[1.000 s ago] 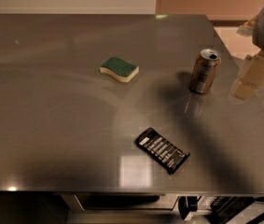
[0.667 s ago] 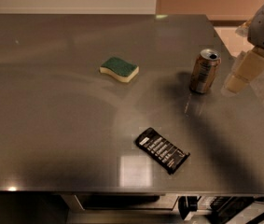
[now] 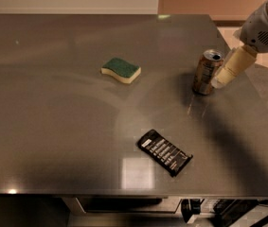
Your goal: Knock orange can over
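The orange can (image 3: 206,72) stands upright on the grey metal table (image 3: 53,126), towards the right side; it has a coppery body and a silver top with an open tab. My gripper (image 3: 221,79) comes in from the upper right on a white arm (image 3: 266,25). Its cream fingers (image 3: 233,66) point down and left, and their tips are right beside the can's right side, touching or nearly touching it.
A green and cream sponge (image 3: 120,69) lies left of the can. A black snack packet (image 3: 165,152) lies near the table's front edge. The table's right edge runs just behind my arm, with pale floor beyond it.
My gripper has moved left, from clear of the can to right against its right side. The can still stands upright in the same spot.
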Robot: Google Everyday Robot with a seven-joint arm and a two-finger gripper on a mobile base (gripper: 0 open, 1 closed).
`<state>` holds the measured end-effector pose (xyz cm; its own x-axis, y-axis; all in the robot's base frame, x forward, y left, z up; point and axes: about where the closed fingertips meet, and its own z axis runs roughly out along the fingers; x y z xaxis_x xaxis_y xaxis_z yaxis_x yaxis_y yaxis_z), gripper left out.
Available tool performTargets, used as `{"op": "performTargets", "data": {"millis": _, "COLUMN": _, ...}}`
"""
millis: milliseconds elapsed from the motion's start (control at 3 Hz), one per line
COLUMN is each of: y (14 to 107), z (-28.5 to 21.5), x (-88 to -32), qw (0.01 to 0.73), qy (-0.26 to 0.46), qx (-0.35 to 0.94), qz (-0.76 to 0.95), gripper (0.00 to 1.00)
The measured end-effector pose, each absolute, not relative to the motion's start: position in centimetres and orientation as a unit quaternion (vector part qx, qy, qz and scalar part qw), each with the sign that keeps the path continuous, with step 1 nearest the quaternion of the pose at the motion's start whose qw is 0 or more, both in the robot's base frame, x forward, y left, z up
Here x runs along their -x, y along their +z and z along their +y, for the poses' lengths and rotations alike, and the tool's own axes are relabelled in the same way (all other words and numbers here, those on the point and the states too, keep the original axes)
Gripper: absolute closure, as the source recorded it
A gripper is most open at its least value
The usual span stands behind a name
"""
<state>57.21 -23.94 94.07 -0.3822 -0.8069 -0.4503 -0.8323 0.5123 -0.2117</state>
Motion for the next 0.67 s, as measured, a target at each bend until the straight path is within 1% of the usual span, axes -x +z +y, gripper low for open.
{"op": "performTargets", "data": {"millis": 667, "y": 91.9, "z": -24.3, "x": -60.7, "qw": 0.273, "qy": 0.053, "qx": 0.448, "qz": 0.85, "gripper": 0.0}}
